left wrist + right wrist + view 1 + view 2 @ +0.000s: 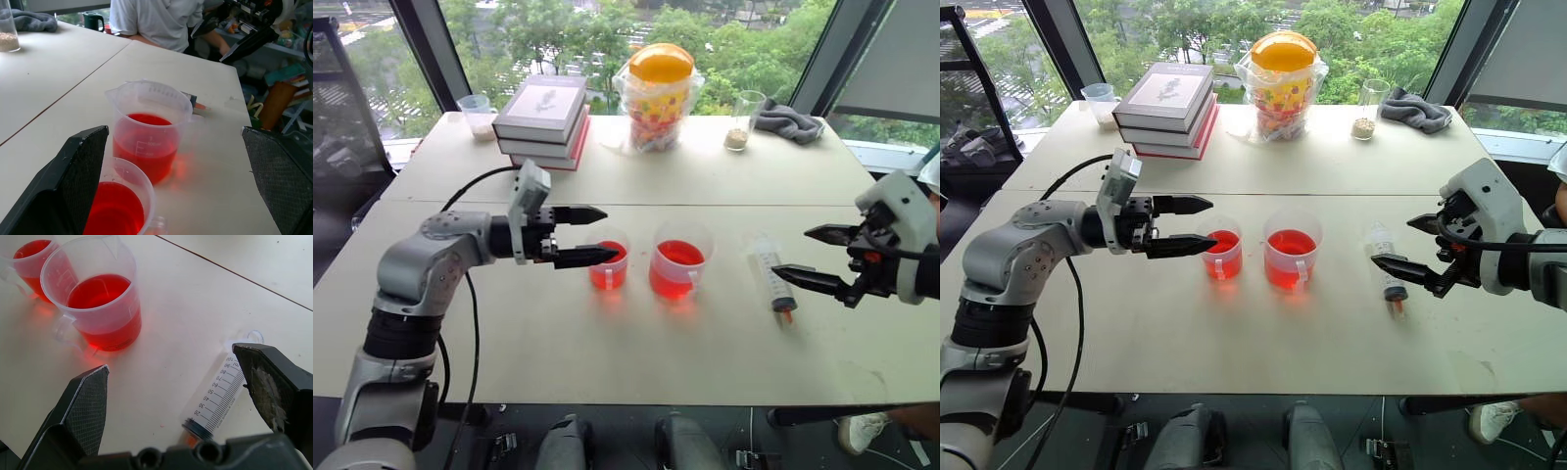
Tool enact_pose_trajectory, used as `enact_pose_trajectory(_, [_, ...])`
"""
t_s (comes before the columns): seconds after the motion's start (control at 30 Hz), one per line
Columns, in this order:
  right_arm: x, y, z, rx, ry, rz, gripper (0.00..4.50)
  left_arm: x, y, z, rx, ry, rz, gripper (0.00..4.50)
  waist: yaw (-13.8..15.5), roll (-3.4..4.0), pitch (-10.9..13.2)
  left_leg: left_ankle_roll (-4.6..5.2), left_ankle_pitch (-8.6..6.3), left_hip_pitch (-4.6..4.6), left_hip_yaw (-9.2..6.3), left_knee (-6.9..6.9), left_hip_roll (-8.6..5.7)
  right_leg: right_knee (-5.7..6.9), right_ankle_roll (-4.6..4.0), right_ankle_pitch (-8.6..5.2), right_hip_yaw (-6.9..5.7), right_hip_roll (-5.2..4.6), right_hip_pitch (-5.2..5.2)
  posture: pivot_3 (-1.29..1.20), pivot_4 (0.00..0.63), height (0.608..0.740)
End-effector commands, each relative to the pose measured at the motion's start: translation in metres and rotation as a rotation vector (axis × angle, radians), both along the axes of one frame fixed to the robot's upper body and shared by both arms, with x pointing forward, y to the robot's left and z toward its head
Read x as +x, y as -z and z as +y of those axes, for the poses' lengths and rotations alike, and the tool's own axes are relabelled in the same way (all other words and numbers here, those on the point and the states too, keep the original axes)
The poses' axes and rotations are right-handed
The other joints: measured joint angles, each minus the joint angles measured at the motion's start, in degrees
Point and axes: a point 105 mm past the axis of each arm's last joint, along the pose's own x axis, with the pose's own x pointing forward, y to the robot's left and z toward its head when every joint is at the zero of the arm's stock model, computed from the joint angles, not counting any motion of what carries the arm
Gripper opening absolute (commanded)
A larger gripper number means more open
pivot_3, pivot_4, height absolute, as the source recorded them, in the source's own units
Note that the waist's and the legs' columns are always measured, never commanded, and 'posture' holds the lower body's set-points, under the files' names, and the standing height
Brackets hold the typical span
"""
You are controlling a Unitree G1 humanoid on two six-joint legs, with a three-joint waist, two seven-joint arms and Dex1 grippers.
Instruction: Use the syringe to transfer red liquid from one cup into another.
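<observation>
Right pincer (1412,252), jaws apart and empty, poised just above the syringe (1385,260) lying on the surface (1234,343); pickup pending, requiring descent and closure. Left pincer (1185,225) apart beside the smaller cup (1223,255).

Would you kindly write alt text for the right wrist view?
Two open black fingers straddle a clear plastic syringe lying on the white table. Beyond stand a handled clear cup of red liquid and a smaller one.

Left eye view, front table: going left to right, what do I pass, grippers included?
Left gripper with its jaws open → smaller cup holding red liquid → wider handled cup → syringe lying flat → right gripper, also open.
</observation>
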Motion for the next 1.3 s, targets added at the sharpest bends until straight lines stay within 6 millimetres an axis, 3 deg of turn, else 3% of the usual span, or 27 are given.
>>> enact_pose_trajectory(0.03, [-0.003, -0.009, 0.0, -0.026, 0.0, -0.043, 4.44, -0.001, -0.012, -0.002, -0.002, 0.003, -0.068, 4.5, 0.0, 0.0, 0.0, 0.0, 0.0, 0.0, 0.0, 0.0, 0.0, 0.0, 0.0, 0.0, 0.0, 0.0, 0.0, 0.0, 0.15, 0.74])
enact_pose_trajectory(0.73, [-0.007, 0.0, -0.009, -0.046, 0.064, -0.024, 4.44, -0.002, -0.014, 0.006, 0.015, 0.015, -0.081, 4.5, 0.01, 0.0, 0.0, 0.0, 0.0, 0.0, 0.0, 0.01, 0.0, 0.0, 0.0, 0.0, 0.0, 0.0, 0.01, 0.0, 0.15, 0.74])
enact_pose_trajectory(0.87, [0.004, 0.001, -0.026, -0.049, 0.153, 0.053, 4.44, 0.008, -0.019, -0.001, -0.001, 0.014, -0.099, 4.5, -0.01, 0.0, 0.0, 0.0, 0.0, 0.0, 0.02, 0.02, -0.01, 0.0, 0.0, 0.0, 0.0, 0.0, 0.01, 0.0, 0.15, 0.74])
enact_pose_trajectory(1.03, [0.016, 0.006, -0.033, -0.001, 0.194, 0.153, 4.44, 0.008, -0.017, -0.002, -0.002, 0.029, -0.109, 4.5, -0.31, -0.01, 0.0, 0.0, 0.0, 0.05, 0.05, -0.01, 0.01, 0.0, -0.01, 0.0, 0.06, 0.0, 0.0, 0.0, 0.15, 0.74])
enact_pose_trajectory(1.3, [0.066, 0.02, -0.046, 0.189, 0.41, 0.406, 4.44, 0.009, -0.011, -0.013, -0.025, 0.049, -0.123, 4.5, -0.37, -0.01, 0.0, 0.0, 0.0, 0.03, 0.17, 0.0, 0.02, 0.02, -0.05, 0.02, 0.2, 0.01, -0.12, 0.0, 0.15, 0.74])
